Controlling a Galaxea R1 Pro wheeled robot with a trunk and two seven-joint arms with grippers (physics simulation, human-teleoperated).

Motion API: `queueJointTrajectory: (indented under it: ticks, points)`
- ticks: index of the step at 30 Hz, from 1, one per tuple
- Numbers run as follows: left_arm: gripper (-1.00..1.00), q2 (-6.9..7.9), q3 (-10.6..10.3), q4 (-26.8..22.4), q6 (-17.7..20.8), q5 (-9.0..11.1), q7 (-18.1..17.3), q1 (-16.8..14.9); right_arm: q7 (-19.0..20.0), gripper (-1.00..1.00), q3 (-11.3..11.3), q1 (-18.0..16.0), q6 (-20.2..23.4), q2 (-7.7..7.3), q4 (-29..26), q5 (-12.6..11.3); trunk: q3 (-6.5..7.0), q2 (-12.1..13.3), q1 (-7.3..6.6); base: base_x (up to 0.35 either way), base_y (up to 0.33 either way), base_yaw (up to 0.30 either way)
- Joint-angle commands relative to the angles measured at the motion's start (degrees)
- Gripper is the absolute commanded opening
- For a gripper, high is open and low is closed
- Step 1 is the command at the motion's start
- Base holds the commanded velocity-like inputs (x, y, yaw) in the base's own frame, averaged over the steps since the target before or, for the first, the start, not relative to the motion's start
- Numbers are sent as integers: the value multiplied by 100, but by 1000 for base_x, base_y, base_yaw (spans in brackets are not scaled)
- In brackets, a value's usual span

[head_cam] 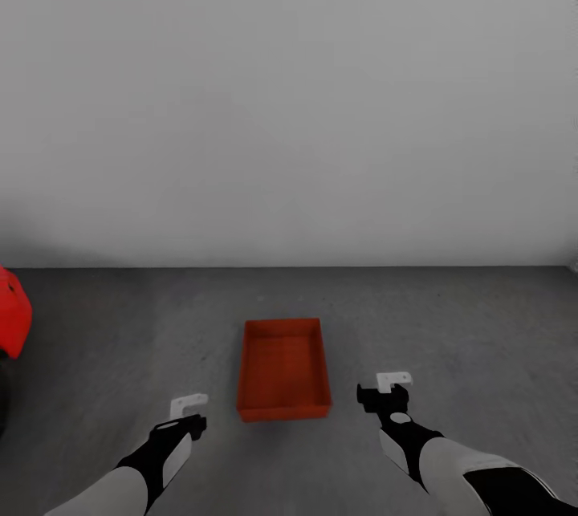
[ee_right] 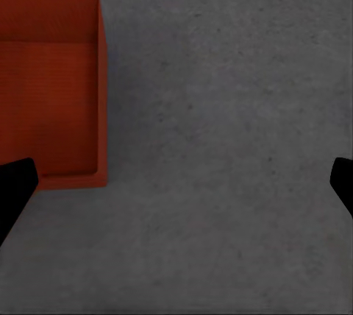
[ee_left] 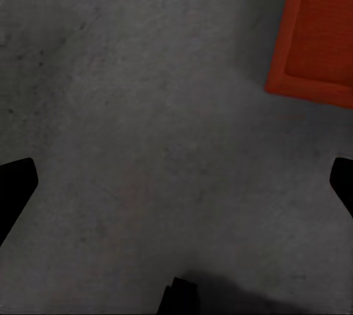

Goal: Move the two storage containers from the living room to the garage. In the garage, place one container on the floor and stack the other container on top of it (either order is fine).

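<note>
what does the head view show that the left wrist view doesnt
Head view alone: the white-grey wall, a bit of the red car, both arms, and the left gripper and right gripper flanking the whole storage container. Left wrist view alone: its black fingertips spread wide over bare concrete. Shared: the dark grey floor and the container, just a corner of it from the wrist.

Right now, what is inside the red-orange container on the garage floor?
Nothing visible: the storage container shows only its bare flat bottom, and no second container is stacked in it. It rests on the concrete floor. The floor directly under it is covered.
</note>
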Motion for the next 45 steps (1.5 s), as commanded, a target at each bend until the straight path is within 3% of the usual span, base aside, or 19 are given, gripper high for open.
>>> queueJointTrajectory:
  ticks: [1,22,35,40,45]
  points:
    - [100,-4,25,-12,26,31,12,0,-38,100,43,-7,-12,0,12,6,-6,-5,-3,-346,0,0]
    - [100,4,13,24,-15,23,6,0,-33,100,45,-7,-12,-3,65,12,-6,-5,-3,-342,0,0]
    - [100,45,6,282,-35,53,-53,0,10,100,44,21,249,-9,81,15,-6,-5,-3,-46,0,0]
    - [100,69,11,673,-36,50,-65,-2,14,100,40,297,334,-56,83,14,-6,-5,-3,-2,0,0]
    - [100,204,7,1183,-36,59,-73,13,19,100,39,692,358,-88,83,17,-6,-5,-3,0,0,0]
